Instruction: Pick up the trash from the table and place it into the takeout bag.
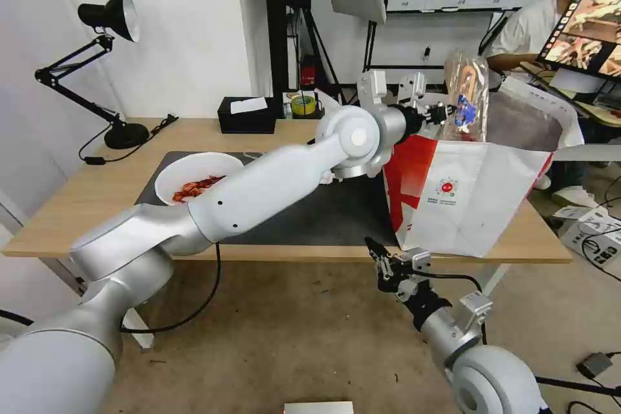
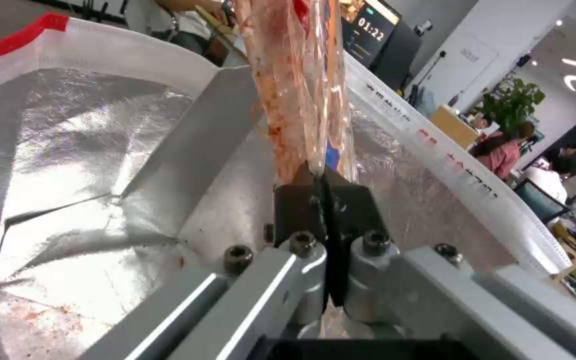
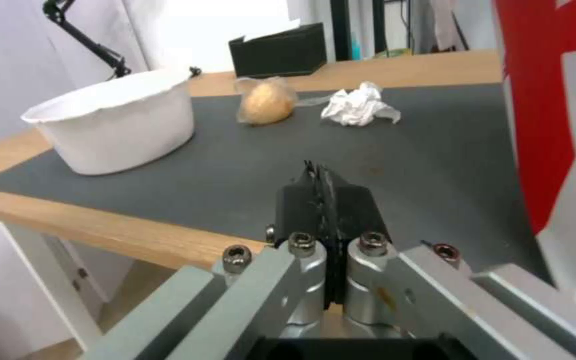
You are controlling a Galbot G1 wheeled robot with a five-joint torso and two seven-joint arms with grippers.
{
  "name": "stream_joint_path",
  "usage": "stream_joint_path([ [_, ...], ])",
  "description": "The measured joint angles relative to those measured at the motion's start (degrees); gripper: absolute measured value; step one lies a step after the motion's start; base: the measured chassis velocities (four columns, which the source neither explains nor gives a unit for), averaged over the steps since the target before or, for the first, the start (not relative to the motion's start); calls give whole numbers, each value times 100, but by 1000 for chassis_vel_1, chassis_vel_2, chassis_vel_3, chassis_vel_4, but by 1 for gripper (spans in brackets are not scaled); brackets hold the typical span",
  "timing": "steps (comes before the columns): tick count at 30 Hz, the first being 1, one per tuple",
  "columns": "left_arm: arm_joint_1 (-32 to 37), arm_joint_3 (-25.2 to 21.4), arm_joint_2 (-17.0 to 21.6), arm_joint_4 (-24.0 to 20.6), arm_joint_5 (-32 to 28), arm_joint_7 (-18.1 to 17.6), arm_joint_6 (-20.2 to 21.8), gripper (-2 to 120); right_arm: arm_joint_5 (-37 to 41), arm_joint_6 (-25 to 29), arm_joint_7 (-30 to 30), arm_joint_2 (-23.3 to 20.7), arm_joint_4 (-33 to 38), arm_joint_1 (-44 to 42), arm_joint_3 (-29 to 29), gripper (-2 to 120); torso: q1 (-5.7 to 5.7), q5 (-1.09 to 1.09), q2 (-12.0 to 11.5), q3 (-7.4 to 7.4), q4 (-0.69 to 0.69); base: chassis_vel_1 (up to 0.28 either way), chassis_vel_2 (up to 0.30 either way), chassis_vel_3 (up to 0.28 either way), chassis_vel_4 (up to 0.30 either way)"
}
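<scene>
Over the open mouth of the takeout bag (image 1: 466, 200), at the right end of the worktop (image 1: 97, 194), we see the left tool (image 1: 442, 114) clamped on a clear plastic tray (image 1: 467, 98), which stands upright above the foil lining. From the left wrist view, the fingers (image 2: 301, 195) pinch the tray's smeared edge (image 2: 295, 90) with the silver interior (image 2: 88, 150) right behind, so we judge this the drop step for one piece of trash: the next move calls for lowering or tilting it past the rim and letting go, with care that the tall tray clears the bag's wall. Right tool (image 1: 388, 265) hangs idle above the height of the worktop, at the near edge, pads together on nothing. Left on the dark mat (image 3: 235, 175): white bowl (image 1: 194, 181) with red shells at the left, clear bag with beige lump (image 3: 266, 102) and crumpled tissue (image 3: 360, 105) toward the far side, near each other but apart. So we judge the task partway, several items to go. Writing: the bag's round red logo (image 1: 446, 186) has small print under it, unreadable; red characters run along the bag's rim in the left wrist view, also unreadable; a screen behind reads "01:22" (image 2: 371, 31); the tray's blue label (image 1: 463, 110) is too small to read.
</scene>
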Motion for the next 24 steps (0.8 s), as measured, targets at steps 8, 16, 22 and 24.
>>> stream_joint_path([
  [8, -22, 81, 43, -17, -2, -32, 2, 0, -121, 87, -42, 36, 57, -122, 86, 20, 0, 0, 0, 0, 0, 0, 0, 0, 0],
  [16, -24, 138, 41, -14, 5, -93, 21, 0, -185, 130, -66, 66, 84, -181, 148, 48, 0, 0, 0, 0, 0, 0, 0, 0, 0],
  [22, -37, 136, 8, -9, 8, -100, 8, 21, -190, 144, -67, 81, 57, -184, 154, 70, 0, 0, 0, 0, 0, 0, 0, 0, 0],
  [24, -36, 136, 6, -21, 8, -105, -2, 25, -190, 144, -67, 83, 56, -175, 154, 75, 0, 0, 0, 0, 0, 0, 0, 0, 0],
])
